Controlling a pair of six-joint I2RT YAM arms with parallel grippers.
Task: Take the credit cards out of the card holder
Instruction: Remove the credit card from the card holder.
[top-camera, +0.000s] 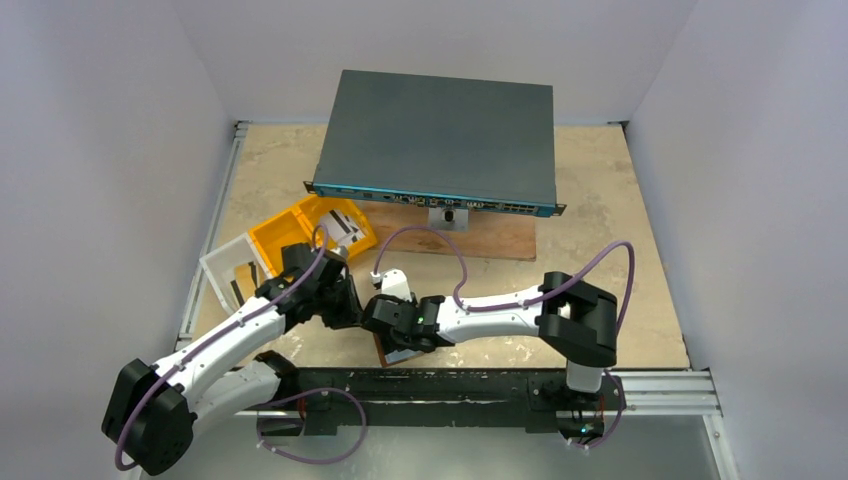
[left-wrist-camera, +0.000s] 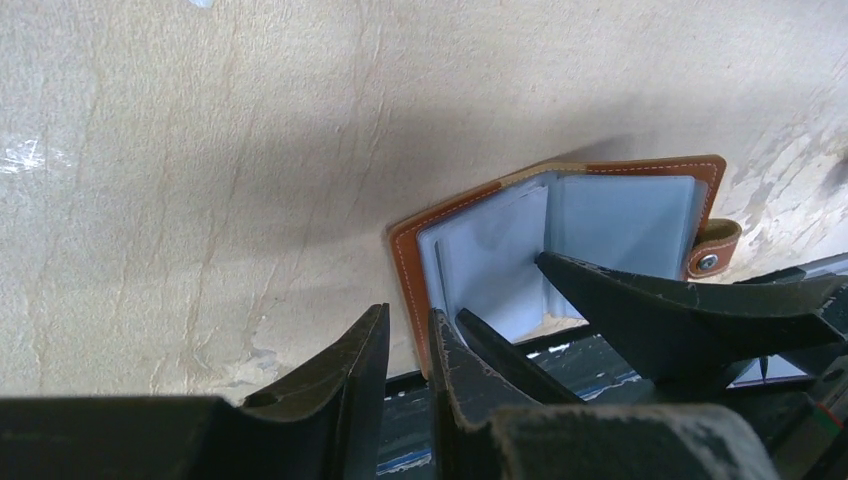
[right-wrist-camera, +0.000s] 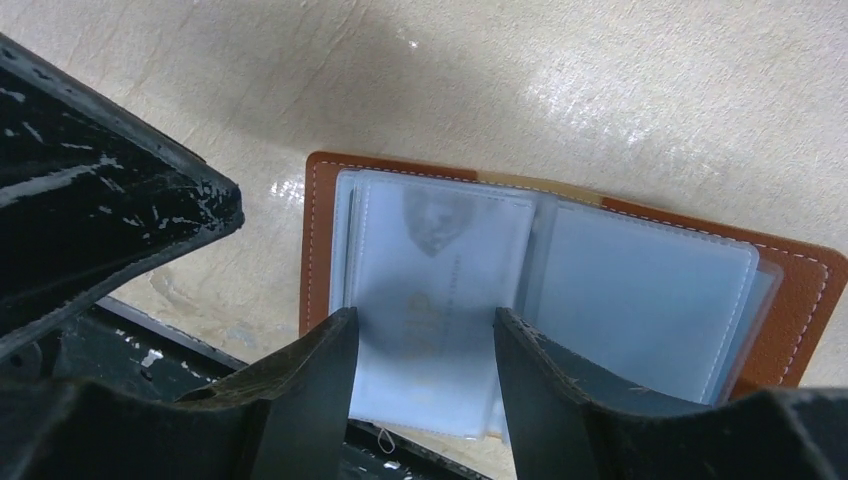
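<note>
The brown card holder (right-wrist-camera: 320, 240) lies spread open on the table by the front edge, its pale blue pockets facing up. It shows partly under the arms in the top view (top-camera: 400, 352). One pale credit card (right-wrist-camera: 440, 250) shows faintly inside the left pocket. My right gripper (right-wrist-camera: 422, 335) is open, its fingers standing either side of that pocket and holding nothing. My left gripper (left-wrist-camera: 408, 335) is open by a narrow gap at the holder's stitched left edge (left-wrist-camera: 405, 270), with nothing between the fingers. More white-grey cards (top-camera: 343, 226) lie in the yellow tray.
A yellow tray (top-camera: 285, 238) and a clear plastic box (top-camera: 228, 272) stand to the left. A grey network switch (top-camera: 437, 140) sits on a wooden board (top-camera: 490, 242) at the back. A black rail (top-camera: 450, 385) runs along the front edge, just beside the holder.
</note>
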